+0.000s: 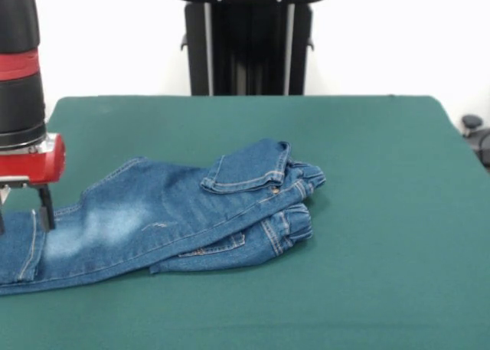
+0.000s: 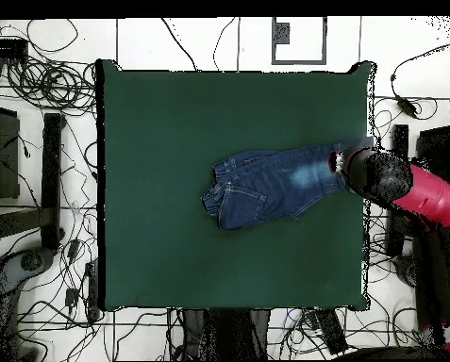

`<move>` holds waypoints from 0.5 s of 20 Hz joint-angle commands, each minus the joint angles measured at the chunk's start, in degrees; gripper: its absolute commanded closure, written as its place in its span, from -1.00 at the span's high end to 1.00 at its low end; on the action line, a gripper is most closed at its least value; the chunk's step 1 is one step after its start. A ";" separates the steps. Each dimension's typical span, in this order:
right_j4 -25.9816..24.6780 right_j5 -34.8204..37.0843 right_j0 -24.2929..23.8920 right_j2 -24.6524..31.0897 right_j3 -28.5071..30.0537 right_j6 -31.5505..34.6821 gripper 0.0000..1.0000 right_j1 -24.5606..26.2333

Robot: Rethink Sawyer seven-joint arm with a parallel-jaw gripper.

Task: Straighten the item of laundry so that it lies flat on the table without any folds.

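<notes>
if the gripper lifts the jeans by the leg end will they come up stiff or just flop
Likely flop: the jeans already lie folded over themselves at the waist. Probably they would drag, not slide, on the felt-like table. The gripper stands over the leg end, so the bunched waist would likely trail.

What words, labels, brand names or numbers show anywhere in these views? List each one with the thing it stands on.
None can be read.
The jeans show only stitching and faded patches, no legible label.
The arm's red and black housing above the gripper carries no readable lettering in either view.
The table is plain green.
</notes>
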 commanded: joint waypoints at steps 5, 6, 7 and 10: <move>0.20 -1.61 2.30 1.39 6.84 6.73 1.00 1.18; 0.21 -1.65 2.26 1.42 6.82 6.74 1.00 1.28; 0.21 -1.68 2.24 1.44 6.71 6.69 1.00 1.42; 0.12 -1.85 2.27 1.42 6.48 6.68 1.00 1.72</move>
